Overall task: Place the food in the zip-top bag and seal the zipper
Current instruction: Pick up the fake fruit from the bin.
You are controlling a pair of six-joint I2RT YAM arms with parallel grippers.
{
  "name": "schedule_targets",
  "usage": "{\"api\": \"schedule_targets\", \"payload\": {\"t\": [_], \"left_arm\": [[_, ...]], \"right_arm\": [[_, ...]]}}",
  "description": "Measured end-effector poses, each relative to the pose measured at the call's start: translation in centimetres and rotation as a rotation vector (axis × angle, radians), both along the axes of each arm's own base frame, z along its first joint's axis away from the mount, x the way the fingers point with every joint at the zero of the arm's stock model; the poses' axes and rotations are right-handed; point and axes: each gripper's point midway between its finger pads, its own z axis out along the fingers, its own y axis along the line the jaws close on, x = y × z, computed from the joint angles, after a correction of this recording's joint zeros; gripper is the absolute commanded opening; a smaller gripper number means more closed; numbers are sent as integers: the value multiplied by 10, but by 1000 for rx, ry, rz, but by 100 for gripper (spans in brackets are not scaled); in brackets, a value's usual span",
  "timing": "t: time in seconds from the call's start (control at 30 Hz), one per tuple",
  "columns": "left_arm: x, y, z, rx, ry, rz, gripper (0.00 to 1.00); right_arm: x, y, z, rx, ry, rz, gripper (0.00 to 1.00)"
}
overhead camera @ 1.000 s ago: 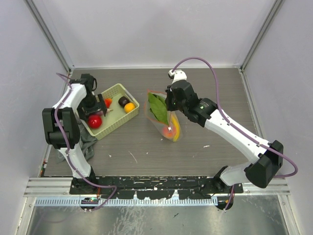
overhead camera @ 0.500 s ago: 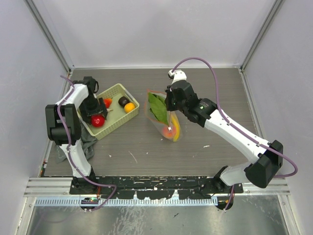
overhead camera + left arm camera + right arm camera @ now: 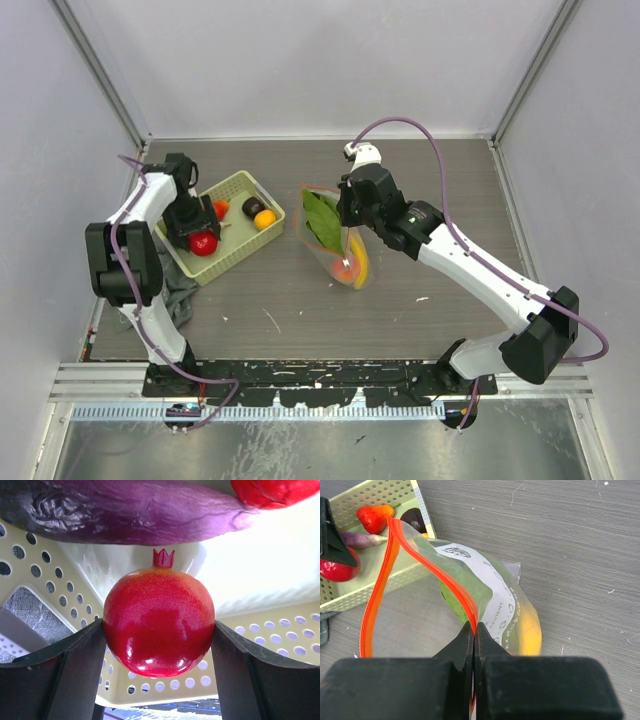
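I have my left claw closed on the round red toy pomegranate, both fingers touching its sides, inside the yellow-green perforated basket near the far left corner of the grey desk. My right claw is pinched tight on the red-orange zipper strip of the clear plastic zip-top bag, which lies near the middle of the desk with a green leaf and yellow banana inside.

You have a yellow-green mesh basket at about ten o'clock on the dark wood-grain table. A grey cloth shows at the basket's seven-o'clock corner.
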Motion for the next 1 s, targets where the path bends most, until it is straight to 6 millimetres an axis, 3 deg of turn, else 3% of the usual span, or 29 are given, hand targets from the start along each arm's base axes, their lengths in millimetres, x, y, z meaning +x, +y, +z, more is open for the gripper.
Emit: {"api": "schedule_targets", "payload": {"t": [0.27,0.7,1.0], "left_arm": [[-5,-20,41,-62,-143,-31,62],[-15,-73,137,-177,-471,-127,63],[-46,-136,193,-301,-706,-236,63]], "right_arm": [[0,0,0,-1,2,1,1],[-1,1,0,14,9,-9,1],[-2,0,0,10,15,-10,1]]}}
